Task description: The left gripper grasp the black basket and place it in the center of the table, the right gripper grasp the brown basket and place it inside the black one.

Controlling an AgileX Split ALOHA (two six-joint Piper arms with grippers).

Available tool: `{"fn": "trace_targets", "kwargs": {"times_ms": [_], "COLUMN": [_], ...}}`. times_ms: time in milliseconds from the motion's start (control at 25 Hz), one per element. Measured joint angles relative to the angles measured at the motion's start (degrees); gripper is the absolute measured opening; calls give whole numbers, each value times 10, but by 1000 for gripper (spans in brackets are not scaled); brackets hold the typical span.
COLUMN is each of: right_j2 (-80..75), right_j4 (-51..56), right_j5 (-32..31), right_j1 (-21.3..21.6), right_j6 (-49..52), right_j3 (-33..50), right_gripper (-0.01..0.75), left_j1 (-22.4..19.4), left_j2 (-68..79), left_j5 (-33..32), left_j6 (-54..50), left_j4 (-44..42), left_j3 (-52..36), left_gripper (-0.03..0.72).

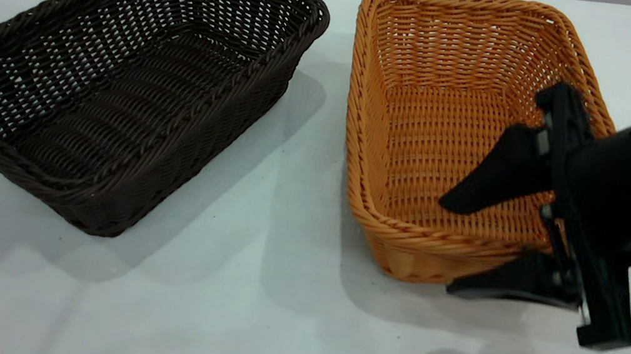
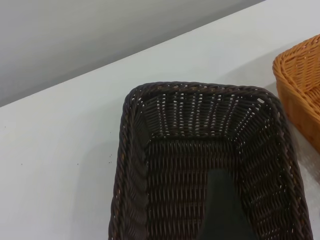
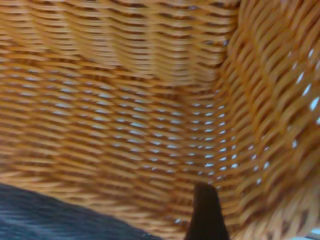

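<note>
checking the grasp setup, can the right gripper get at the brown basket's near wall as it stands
Probably yes. The right gripper is open and straddles the near wall of the brown basket, one finger inside, the other outside by the table. Nothing lies between them and the wall.

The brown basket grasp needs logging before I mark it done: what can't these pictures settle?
- Right gripper: fingers straddle the brown basket near wall; exterior view doesn't show whether they pinch it.
- Right wrist view: only weave, too close.
- Left gripper: one finger over the black basket; rest cut off by frame edge.
</note>
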State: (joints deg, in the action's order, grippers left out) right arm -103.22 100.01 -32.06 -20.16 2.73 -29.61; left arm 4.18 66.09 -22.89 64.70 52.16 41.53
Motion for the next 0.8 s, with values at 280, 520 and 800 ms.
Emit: {"fn": "trace_targets", "kwargs": {"times_ms": [280, 520, 800], "right_j2": [-12, -20, -55], "right_j4": [0, -1, -1], "right_j5": [16, 55, 56], "right_j1": [0, 0, -11], "right_j6": [-19, -19, -21], "right_j3": [-11, -42, -46], "right_gripper": [486, 486, 486], "left_j1": [0, 0, 0], "left_j2": [2, 14, 18], "left_j5": [1, 2, 16], "left_j6": [0, 0, 0], "left_j4": [0, 0, 0], "left_j3": [0, 0, 0], "left_gripper": [396, 396, 396]}}
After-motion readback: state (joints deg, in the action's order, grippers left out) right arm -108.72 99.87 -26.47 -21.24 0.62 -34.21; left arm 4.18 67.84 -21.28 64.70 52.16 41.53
